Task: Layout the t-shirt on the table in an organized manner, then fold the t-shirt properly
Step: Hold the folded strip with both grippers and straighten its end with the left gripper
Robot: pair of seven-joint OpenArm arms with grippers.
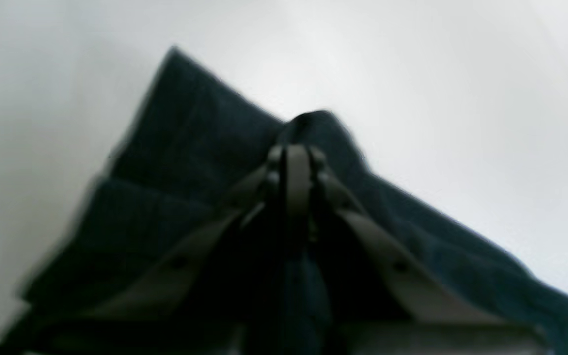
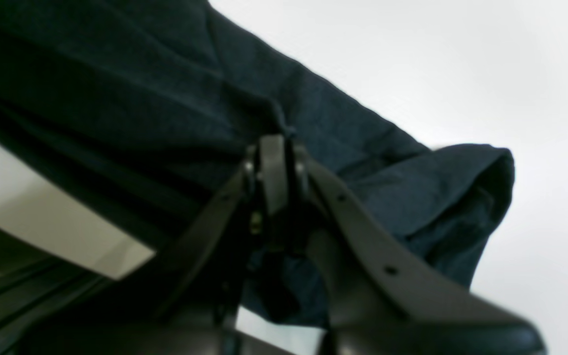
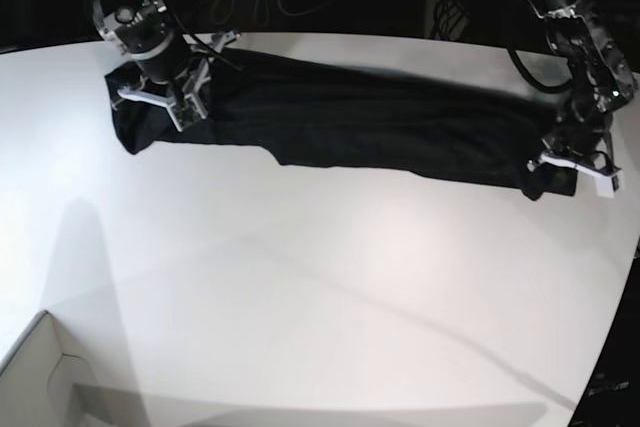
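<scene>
You have the t-shirt (image 3: 350,132) stretched in a long dark band across the far side of the table (image 3: 300,297), running from the upper left of the base view to the right edge. It is bunched along its length rather than opened flat, so you are in the layout step and no fold has been made.

Your right gripper (image 2: 274,148) sits at the left end of the band in the base view, its jaws pressed together on a ridge of fabric; in its wrist view a loose cuff-like end hangs off to one side. Your left gripper (image 1: 296,153) is at the other end, also pinching a raised peak of cloth. That wrist picture is blurred, so how much cloth is caught between the jaws is probably best treated as uncertain.

With both ends held, the next move calls for opening the left gripper to let go of its end. Then open the right gripper as well so the body can spread. Watch that the sleeves do not stay tucked under, and keep clear of the small white box corner (image 3: 50,372) at the lower left.
</scene>
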